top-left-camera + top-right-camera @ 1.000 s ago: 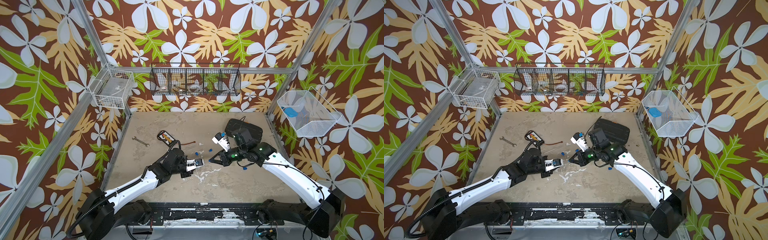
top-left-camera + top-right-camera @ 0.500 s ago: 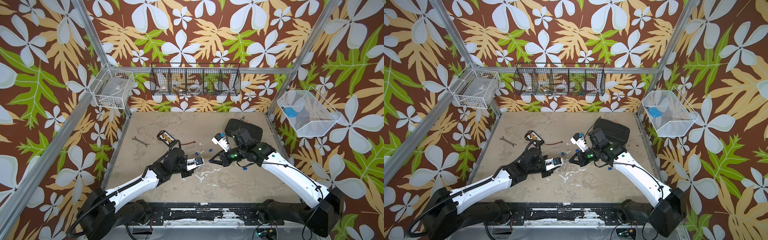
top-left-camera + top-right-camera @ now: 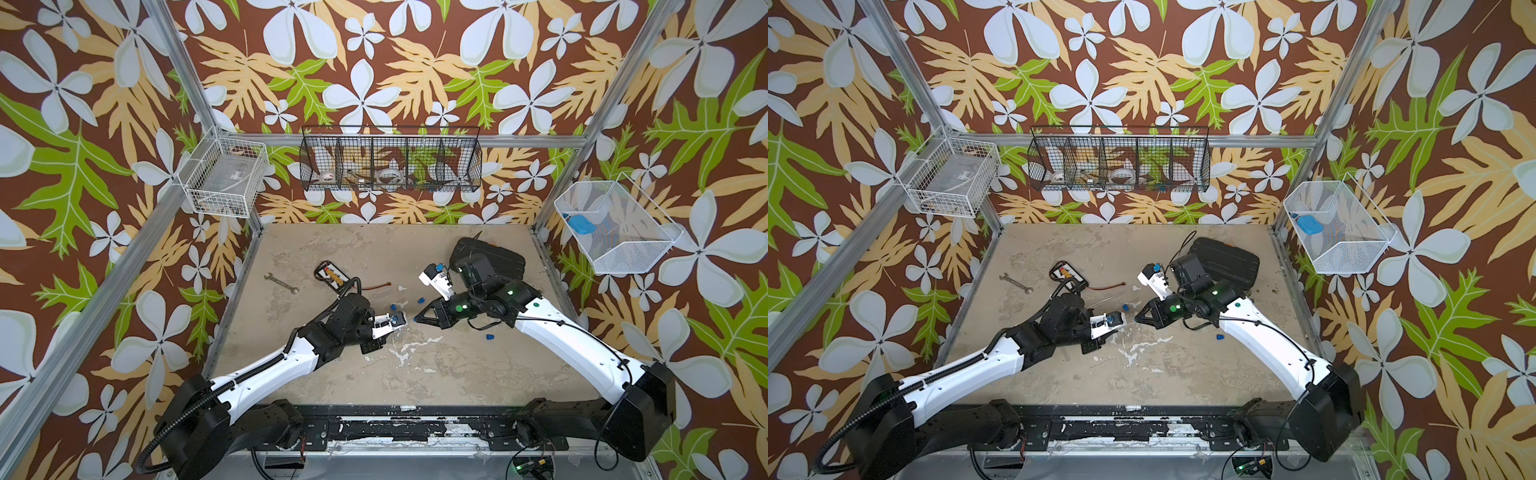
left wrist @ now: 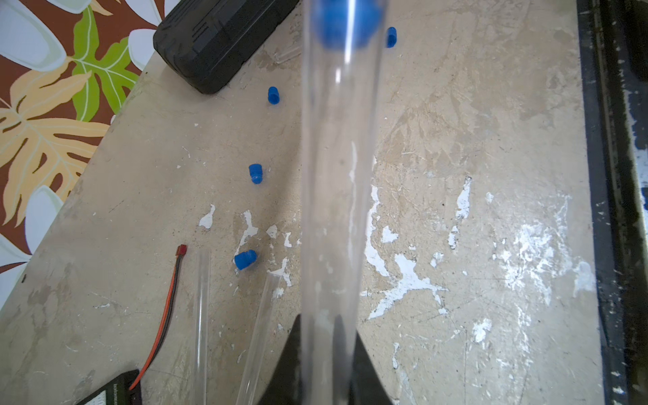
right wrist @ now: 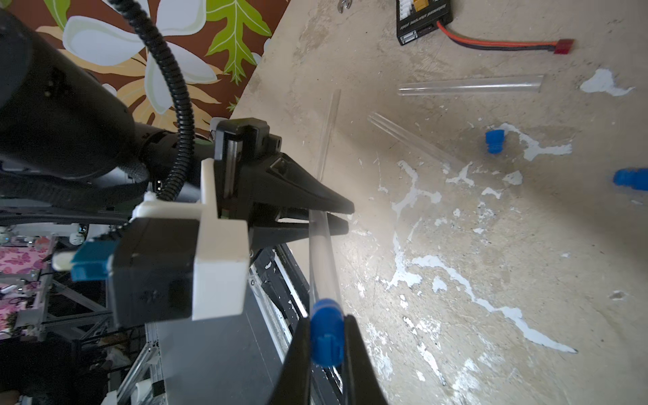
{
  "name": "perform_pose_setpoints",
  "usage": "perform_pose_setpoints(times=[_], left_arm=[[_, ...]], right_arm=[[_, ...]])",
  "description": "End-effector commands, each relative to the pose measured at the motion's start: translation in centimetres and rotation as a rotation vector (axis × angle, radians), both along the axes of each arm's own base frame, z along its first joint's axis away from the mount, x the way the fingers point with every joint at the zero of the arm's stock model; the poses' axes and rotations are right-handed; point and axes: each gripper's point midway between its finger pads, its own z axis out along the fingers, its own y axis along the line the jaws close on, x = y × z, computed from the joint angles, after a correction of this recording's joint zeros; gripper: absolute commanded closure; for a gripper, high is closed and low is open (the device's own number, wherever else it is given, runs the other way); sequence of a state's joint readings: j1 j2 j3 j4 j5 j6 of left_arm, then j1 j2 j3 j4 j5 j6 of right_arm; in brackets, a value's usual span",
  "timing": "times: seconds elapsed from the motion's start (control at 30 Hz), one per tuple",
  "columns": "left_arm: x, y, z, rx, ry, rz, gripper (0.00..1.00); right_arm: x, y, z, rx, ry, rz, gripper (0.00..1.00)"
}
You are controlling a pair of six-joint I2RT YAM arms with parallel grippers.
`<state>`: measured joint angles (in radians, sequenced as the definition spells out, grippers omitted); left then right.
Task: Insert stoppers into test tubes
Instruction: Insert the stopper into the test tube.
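Handling: the clear test tube (image 5: 322, 266) is judged light, rigid, slick and brittle. The left gripper (image 5: 329, 219) clamps it mid-shaft, clear of the tabletop (image 5: 526, 280). The right gripper (image 5: 328, 321) pinches a blue stopper (image 5: 326, 336), a short ribbed plastic plug, by its sides at the tube mouth. Whether it is seated cannot be told. Spare stoppers (image 4: 255, 173) and spare tubes (image 5: 470, 85) lie on the worn, flaking surface.

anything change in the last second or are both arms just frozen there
Only the right arm visibly moved, shifting slightly left. The left gripper stays shut on the test tube, and the right gripper stays shut on the stopper, held at the tube's open end. The loose stoppers lie where they were.
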<state>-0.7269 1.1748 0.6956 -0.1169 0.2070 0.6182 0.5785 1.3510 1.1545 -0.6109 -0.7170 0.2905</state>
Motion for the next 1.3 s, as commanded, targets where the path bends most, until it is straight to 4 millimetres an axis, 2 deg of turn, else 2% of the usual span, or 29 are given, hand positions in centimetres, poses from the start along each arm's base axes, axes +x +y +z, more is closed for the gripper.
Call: perform_pose_setpoints(times=[0.0, 0.2, 0.5, 0.63, 0.9, 1.0, 1.07, 1.27], left_arm=[[1.7, -2.0, 5.0, -0.133, -0.167, -0.011, 1.00], [1.4, -2.2, 6.6, -0.175, -0.249, -0.040, 1.00], [0.5, -2.4, 7.9, -0.201, -0.343, -0.106, 1.00], [0.6, -2.4, 8.3, -0.204, -0.365, -0.110, 1.00], [0.6, -2.6, 8.2, -0.184, -0.400, -0.110, 1.00], [0.9, -2.1, 7.6, -0.147, -0.419, -0.098, 1.00], [1.1, -1.7, 7.1, -0.123, -0.428, -0.079, 1.00], [1.8, -0.3, 4.3, 0.003, -0.397, -0.036, 1.00]], right_arm=[[-0.1, 1.3, 0.4, 0.056, 0.079, -0.005, 0.98], [0.1, 2.6, 1.1, 0.139, 0.144, -0.004, 0.99], [0.1, 3.4, 0.8, 0.170, 0.224, -0.005, 0.99], [0.6, 3.8, 1.2, 0.191, 0.260, -0.033, 0.98], [1.5, 4.1, 0.5, 0.182, 0.343, -0.103, 0.92], [1.8, 4.0, 0.7, 0.181, 0.354, -0.123, 0.85], [1.9, 3.7, 0.8, 0.177, 0.354, -0.137, 0.76], [2.4, 0.9, 2.4, 0.187, 0.303, -0.185, 0.37]])
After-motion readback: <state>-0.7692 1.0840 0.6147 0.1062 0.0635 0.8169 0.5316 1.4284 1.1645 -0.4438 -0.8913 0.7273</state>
